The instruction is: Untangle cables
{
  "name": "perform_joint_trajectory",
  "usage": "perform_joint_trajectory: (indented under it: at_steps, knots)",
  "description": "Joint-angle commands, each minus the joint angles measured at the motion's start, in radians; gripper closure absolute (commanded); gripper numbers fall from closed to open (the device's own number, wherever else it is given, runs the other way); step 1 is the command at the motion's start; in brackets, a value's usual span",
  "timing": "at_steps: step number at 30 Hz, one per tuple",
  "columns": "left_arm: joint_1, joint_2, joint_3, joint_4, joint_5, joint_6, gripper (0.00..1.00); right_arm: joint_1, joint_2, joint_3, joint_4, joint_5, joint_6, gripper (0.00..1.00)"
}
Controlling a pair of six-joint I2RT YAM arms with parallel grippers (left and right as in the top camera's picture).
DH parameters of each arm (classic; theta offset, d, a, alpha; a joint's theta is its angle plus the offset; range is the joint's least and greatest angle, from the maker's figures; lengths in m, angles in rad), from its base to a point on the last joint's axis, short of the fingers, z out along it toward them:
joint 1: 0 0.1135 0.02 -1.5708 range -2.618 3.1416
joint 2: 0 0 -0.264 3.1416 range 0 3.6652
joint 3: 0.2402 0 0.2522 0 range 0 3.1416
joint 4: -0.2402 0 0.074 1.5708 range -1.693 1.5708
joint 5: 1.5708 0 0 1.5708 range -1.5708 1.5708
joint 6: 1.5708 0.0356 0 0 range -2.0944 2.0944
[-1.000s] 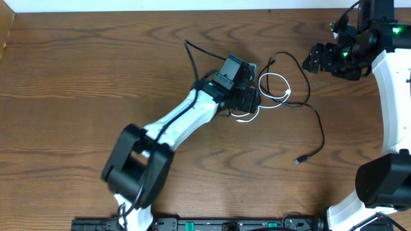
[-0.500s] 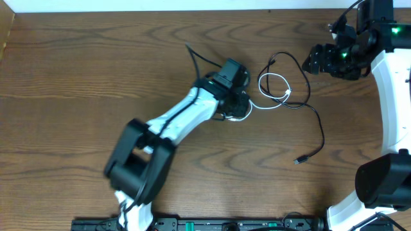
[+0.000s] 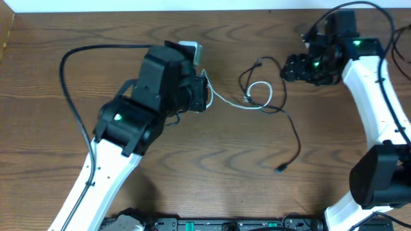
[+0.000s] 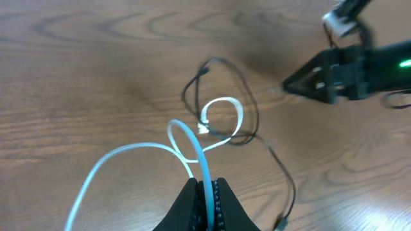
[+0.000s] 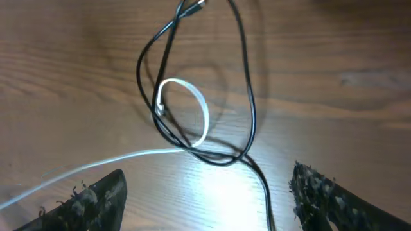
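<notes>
Left of the black cable (image 5: pixel 246 83) loop: white cable (image 5: pixel 128 157) pinched in closed left gripper (image 4: pixel 205 183) | right of loop: right gripper (image 5: pixel 209 173) wide open, empty.

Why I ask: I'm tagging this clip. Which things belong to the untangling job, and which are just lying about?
Job: white cable, black cable, left gripper shut on the white cable, right gripper open.
Just there: wooden table.

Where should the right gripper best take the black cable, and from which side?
On the single stretch of black cable just past its crossing with the looped white cable: it lies flat and alone there. Come straight down with the open right gripper, straddling it.
</notes>
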Motion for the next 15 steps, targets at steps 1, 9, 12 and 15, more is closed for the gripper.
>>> perform_joint_trajectory:
  at_steps: [1, 9, 12, 15]
  knots:
    - [0.003, -0.026, 0.005, -0.003, -0.014, 0.01, 0.93, 0.037, 0.006, -0.045, 0.048, -0.037, 0.058, 0.25]
    - [0.003, -0.113, 0.005, 0.05, -0.014, 0.009, 0.93, 0.158, 0.013, -0.177, 0.222, -0.042, 0.124, 0.33]
    - [0.003, -0.156, 0.005, 0.068, -0.014, 0.009, 0.93, 0.187, 0.013, -0.203, 0.259, -0.041, 0.124, 0.37]
    - [0.005, -0.2, 0.005, 0.086, -0.014, 0.009, 0.92, 0.209, 0.016, -0.22, 0.296, -0.04, 0.124, 0.42]
